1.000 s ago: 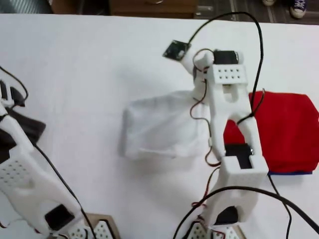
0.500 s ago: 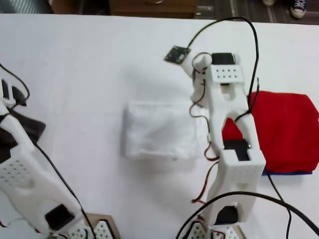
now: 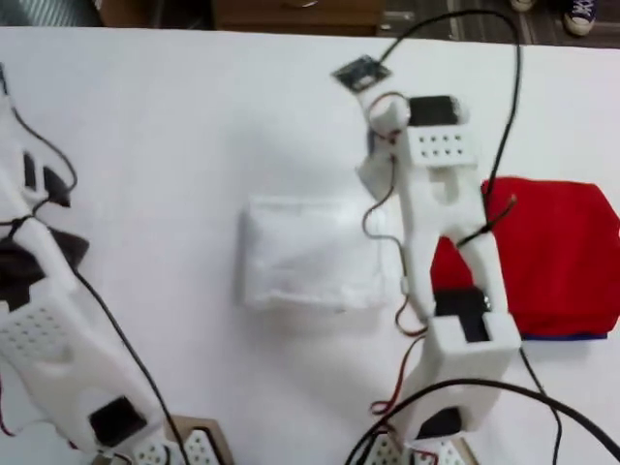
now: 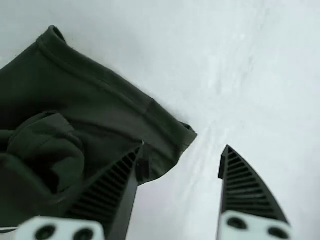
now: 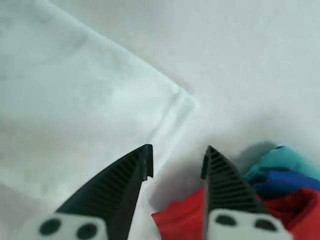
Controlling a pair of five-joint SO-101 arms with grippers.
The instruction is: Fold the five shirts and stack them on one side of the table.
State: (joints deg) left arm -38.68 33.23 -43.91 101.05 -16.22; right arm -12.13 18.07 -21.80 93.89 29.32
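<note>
**Your right arm has let the white shirt down**

A second ago your right arm (image 3: 446,242) held one side of the white shirt (image 3: 310,254) up off the table (image 3: 174,116). Then the shirt came down flat. Now the arm has lifted away and swung a bit toward the far side. Your left arm (image 3: 48,339) has moved a little toward the middle of the table.

The white shirt lies folded in a neat block in the middle of the table. Nothing is touching it.

Your right pincer (image 5: 178,152) is apart, with nothing in it. It hangs over the far right corner of the white shirt, close to the stack.

The stack is on the right side of the table. The red shirt (image 3: 557,257) is on top. A blue shirt (image 3: 567,336) peeks out from under its near edge. In the right wrist view you can also see a bit of teal cloth (image 5: 280,157) in the stack.

The dark shirt (image 3: 19,262) lies at the left edge of the table, all bunched up and not folded.

Your left pincer (image 4: 183,150) is wide apart and holds nothing. One finger is over the edge of the dark shirt. The other finger is over the bare table.
</note>
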